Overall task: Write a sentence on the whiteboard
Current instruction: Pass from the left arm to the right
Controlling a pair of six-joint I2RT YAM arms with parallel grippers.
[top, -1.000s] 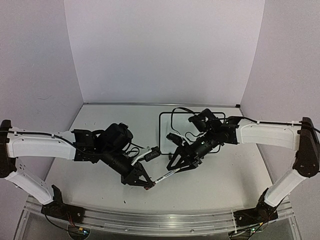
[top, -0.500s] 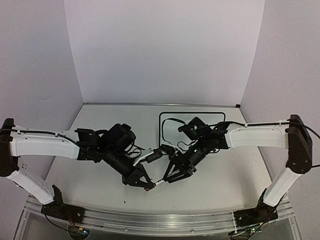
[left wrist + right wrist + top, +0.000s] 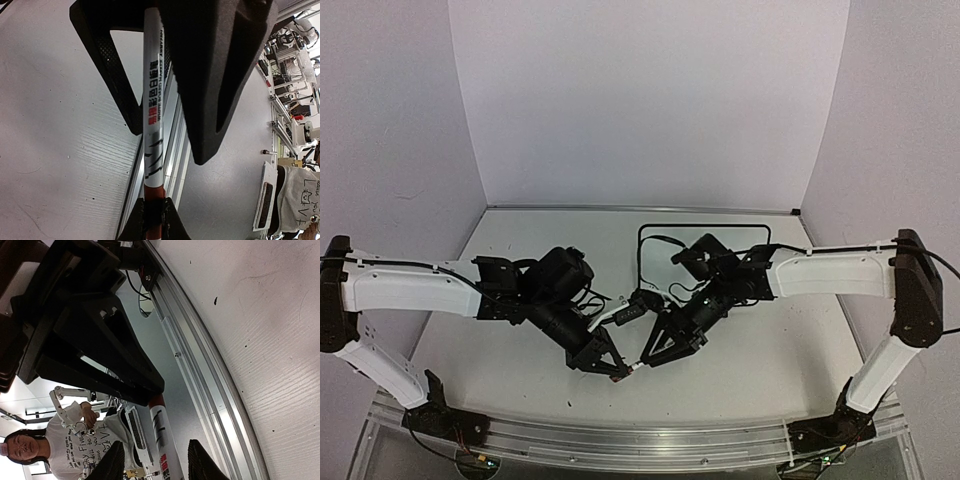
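My left gripper (image 3: 619,371) (image 3: 152,220) is shut on the red end of a white marker (image 3: 633,364) (image 3: 152,100), held low over the table near its front edge. My right gripper (image 3: 647,356) (image 3: 156,462) is open, with its fingers on either side of the marker's white barrel (image 3: 163,440) and gaps showing on both sides. The whiteboard (image 3: 653,262) lies behind the grippers at centre right. Only its black-bordered left and top edges show; the right arm covers the rest. No sentence is visible on it.
An aluminium rail (image 3: 620,440) (image 3: 210,390) runs along the table's near edge just below both grippers. White walls close the back and both sides. Black cables hang from the right wrist over the whiteboard's left part.
My right gripper has moved left and toward the front, from over the whiteboard to around the marker. The left gripper has held the marker nearly still.
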